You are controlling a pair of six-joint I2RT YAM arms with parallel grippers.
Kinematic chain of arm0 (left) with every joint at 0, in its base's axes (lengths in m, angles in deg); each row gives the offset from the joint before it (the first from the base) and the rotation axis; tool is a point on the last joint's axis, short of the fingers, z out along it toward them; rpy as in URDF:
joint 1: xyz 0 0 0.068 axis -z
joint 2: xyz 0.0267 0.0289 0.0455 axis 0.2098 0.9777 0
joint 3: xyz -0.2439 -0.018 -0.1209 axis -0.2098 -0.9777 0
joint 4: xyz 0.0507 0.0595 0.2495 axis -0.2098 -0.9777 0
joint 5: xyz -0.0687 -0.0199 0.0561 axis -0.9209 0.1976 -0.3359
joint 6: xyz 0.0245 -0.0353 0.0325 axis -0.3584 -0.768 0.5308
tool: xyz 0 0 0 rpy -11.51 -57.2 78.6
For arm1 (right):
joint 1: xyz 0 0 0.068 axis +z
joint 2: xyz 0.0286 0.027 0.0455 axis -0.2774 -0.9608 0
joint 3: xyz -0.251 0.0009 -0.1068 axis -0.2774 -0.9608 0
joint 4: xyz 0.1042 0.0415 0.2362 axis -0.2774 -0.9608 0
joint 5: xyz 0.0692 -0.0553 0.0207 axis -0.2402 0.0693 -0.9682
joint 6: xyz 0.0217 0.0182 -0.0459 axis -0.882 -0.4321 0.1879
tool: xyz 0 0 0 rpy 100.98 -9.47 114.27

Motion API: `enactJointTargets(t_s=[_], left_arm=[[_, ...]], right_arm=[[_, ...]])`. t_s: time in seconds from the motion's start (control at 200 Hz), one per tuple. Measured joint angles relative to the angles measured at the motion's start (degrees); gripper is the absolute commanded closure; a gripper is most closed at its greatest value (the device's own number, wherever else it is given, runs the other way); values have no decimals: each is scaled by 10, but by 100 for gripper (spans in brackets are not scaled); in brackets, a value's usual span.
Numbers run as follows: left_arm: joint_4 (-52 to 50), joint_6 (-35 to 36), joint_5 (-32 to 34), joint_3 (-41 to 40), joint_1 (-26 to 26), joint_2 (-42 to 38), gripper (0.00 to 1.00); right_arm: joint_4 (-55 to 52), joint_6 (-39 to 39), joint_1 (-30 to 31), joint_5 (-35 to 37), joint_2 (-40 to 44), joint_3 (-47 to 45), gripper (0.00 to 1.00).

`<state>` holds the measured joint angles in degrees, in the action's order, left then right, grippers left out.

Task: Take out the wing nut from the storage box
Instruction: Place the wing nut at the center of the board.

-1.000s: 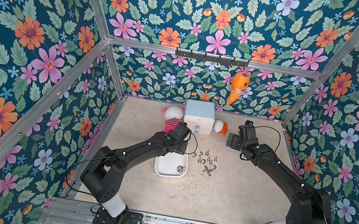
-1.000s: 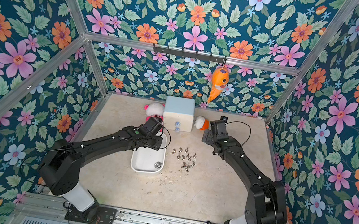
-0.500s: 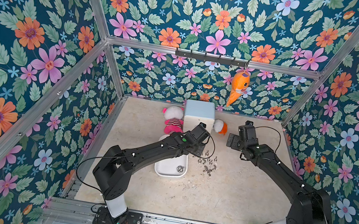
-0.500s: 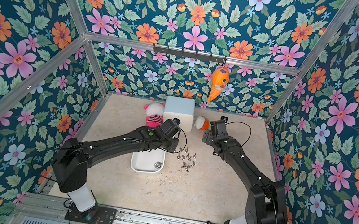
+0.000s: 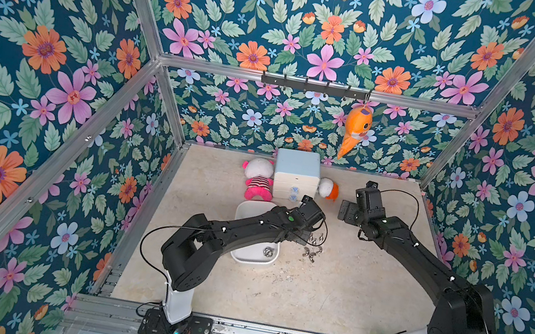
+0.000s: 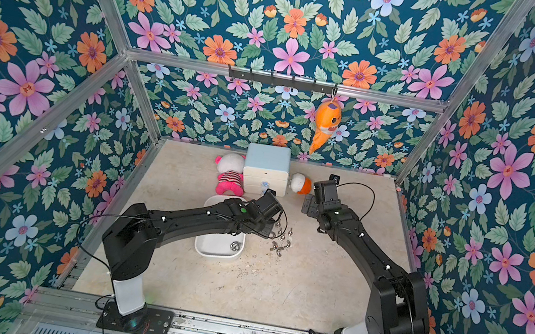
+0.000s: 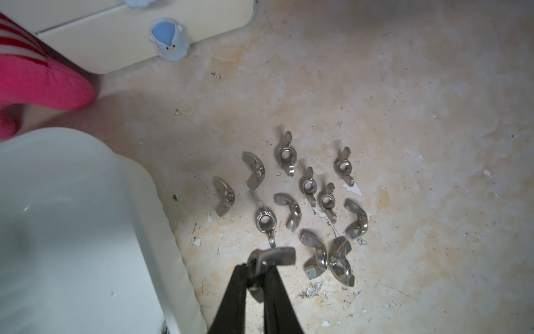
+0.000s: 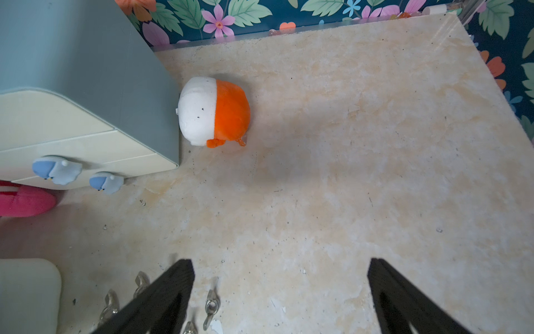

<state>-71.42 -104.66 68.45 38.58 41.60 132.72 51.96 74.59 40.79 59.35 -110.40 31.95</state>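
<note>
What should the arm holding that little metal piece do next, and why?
Probably lower a little and open the left fingers: they pinch a wing nut already clear of the storage box, over the table beside the loose nuts.

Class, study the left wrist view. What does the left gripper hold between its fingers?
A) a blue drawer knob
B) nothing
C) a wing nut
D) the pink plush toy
C: the left gripper is shut on a metal wing nut, with one wing sticking out sideways.
</note>
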Motion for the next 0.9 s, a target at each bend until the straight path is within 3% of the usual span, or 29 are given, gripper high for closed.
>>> enactJointTargets(t_s=[0.445,0.9], left_arm=[[-12,-97,45,-17,4,37,88],[-1,-111,36,-6,4,79,87]], right_arm=[[0,0,0,0,0,-2,1],[0,0,0,0,-1,6,1]])
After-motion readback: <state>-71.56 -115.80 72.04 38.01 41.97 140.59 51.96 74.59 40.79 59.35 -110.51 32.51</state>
